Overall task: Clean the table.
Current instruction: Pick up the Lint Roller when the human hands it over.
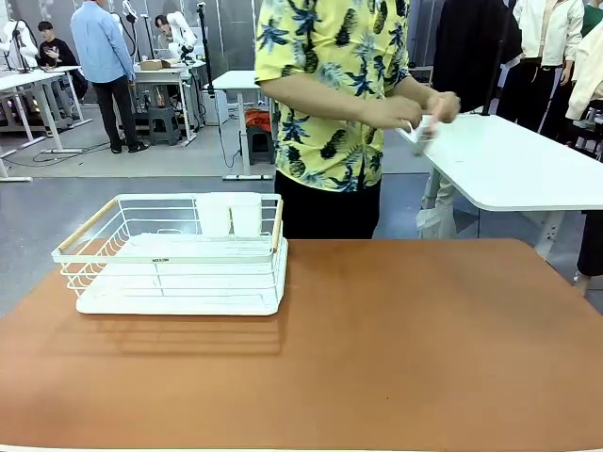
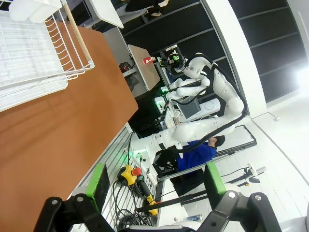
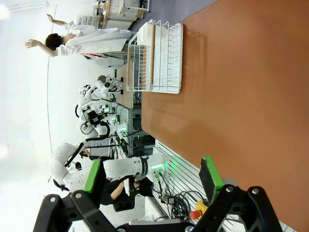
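Note:
The table (image 1: 396,348) has a bare reddish-brown top that spreads across the front view. In the left wrist view my left gripper (image 2: 157,188) is open, its green pads (image 2: 100,186) wide apart with nothing between them. It hangs off the table's (image 2: 58,135) edge, over the robot base. In the right wrist view my right gripper (image 3: 152,180) is also open and holds nothing, beside the table's (image 3: 241,96) near edge.
A white wire dish rack (image 1: 174,259) with wooden handles stands at the back left on a white tray, with two white cups (image 1: 229,215) inside. A person in a yellow patterned shirt stands at the far side, hands (image 1: 419,111) on a small white thing over a white side table (image 1: 513,169).

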You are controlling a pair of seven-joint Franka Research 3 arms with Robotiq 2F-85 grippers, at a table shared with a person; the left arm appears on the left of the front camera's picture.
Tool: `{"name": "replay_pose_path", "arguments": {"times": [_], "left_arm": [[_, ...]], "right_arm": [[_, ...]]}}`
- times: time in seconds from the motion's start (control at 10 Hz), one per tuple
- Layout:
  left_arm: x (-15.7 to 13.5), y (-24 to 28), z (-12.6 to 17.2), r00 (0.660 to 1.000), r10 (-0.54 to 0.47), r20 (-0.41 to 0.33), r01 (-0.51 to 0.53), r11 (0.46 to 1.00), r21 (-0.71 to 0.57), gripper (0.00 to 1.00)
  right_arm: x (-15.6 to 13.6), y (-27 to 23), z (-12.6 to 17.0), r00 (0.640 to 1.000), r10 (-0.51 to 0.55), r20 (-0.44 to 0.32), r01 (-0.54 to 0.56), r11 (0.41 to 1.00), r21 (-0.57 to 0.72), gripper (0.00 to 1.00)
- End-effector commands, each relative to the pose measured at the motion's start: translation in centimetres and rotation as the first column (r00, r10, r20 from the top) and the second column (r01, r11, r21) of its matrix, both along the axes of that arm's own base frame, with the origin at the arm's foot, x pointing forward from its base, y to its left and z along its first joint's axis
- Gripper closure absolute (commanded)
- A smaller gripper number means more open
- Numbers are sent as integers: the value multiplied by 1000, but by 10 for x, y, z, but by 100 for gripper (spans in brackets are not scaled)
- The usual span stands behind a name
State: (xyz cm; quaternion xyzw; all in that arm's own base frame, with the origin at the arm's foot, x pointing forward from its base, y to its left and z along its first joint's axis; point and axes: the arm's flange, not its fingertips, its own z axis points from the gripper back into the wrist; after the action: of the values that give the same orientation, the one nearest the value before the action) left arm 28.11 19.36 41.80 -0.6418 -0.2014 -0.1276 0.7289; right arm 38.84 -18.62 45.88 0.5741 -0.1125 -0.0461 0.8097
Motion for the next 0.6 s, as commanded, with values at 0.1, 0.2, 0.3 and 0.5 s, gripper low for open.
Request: {"name": "replay_pose_path", "arguments": {"times": [0.1, 0.2, 0.3, 0.5], "left_arm": [[-3, 2, 0, 1000, 3, 2, -3, 1000, -10, 0], [-3, 2, 0, 1000, 3, 2, -3, 1000, -10, 0], [-3, 2, 0, 1000, 3, 2, -3, 1000, -10, 0], [-3, 2, 0, 1000, 3, 2, -3, 1000, -10, 0]], "right_arm": [[-1, 1, 4, 1000, -1, 0, 1, 1000, 5, 0], [-1, 1, 4, 1000, -1, 0, 1, 1000, 5, 0], [-1, 1, 4, 1000, -1, 0, 1, 1000, 5, 0], [-1, 1, 4, 1000, -1, 0, 1, 1000, 5, 0]]}}
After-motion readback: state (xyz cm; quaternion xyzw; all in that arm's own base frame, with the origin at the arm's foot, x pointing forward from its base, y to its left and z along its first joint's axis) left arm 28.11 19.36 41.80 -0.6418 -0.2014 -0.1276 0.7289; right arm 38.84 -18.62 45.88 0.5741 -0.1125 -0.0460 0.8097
